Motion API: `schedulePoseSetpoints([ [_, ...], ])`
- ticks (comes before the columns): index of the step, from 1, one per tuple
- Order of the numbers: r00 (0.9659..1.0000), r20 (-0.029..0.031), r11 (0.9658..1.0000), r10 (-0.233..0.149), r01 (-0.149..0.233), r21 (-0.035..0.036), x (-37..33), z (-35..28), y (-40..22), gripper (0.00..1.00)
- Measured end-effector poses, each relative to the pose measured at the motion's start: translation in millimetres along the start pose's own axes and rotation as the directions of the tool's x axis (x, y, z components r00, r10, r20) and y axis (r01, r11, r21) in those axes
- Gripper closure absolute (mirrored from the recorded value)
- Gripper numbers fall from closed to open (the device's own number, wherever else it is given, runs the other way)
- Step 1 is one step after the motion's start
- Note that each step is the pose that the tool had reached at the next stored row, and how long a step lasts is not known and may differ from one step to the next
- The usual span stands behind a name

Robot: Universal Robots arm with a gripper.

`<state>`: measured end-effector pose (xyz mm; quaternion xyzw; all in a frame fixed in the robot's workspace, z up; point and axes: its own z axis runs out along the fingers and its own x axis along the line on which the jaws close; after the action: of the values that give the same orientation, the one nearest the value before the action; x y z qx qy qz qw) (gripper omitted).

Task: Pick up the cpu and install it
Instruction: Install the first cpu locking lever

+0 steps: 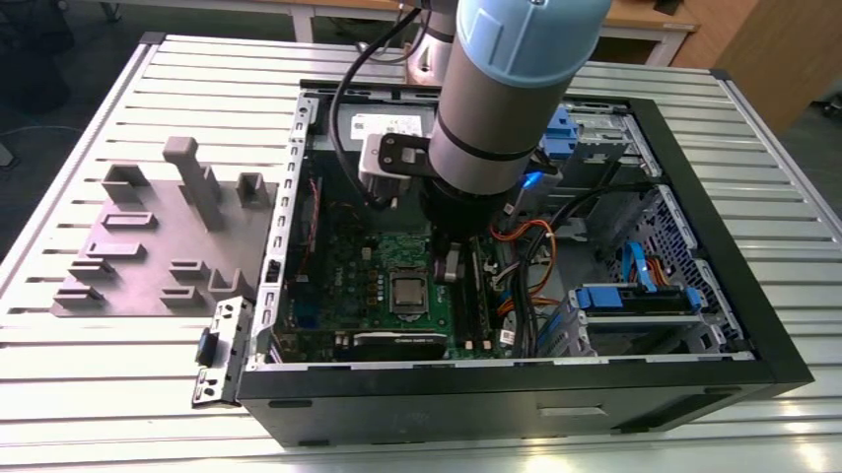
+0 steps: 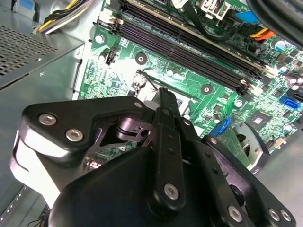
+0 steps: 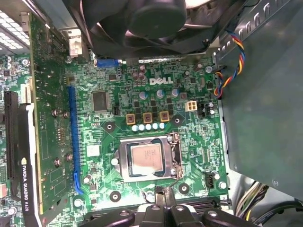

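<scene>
Cpu first: you can see it lying flat inside the silver socket frame in the first wrist view, its pale metal top facing up, on the green motherboard. Look at the exterior view and you find the same chip near the middle of the board, toward the front edge of the open computer case.

Your gripper hangs low inside the case, just beside the socket on the exterior view's right, above the memory slots. Nothing is between its fingers; the chip sits apart from them in its frame. In the second wrist view the black linkage runs together into one narrow tip, but the tip itself faces away, so you cannot tell whether the fingers are together or slightly apart. In the first wrist view the gripper's black finger ends show just past the socket's edge, not touching the chip.

A black fan sits beyond the far edge of the board in the first wrist view, and a graphics card stands along one side. The case rests on a slatted metal table, with a grey fixture plate beside it on the exterior view's left.
</scene>
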<state>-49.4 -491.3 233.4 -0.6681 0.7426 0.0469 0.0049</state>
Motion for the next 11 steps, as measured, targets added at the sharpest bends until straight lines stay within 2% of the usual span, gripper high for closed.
schedulePoseSetpoints([
  [5, 1.0000, -0.0061, 1.0000, 0.000, 0.000, 0.0007, 1.3, 0.4, -0.1, 0.89],
  [11, 1.0000, -0.0066, 1.0000, -0.004, 0.004, 0.0006, 2.9, 1.1, -0.4, 0.89],
])
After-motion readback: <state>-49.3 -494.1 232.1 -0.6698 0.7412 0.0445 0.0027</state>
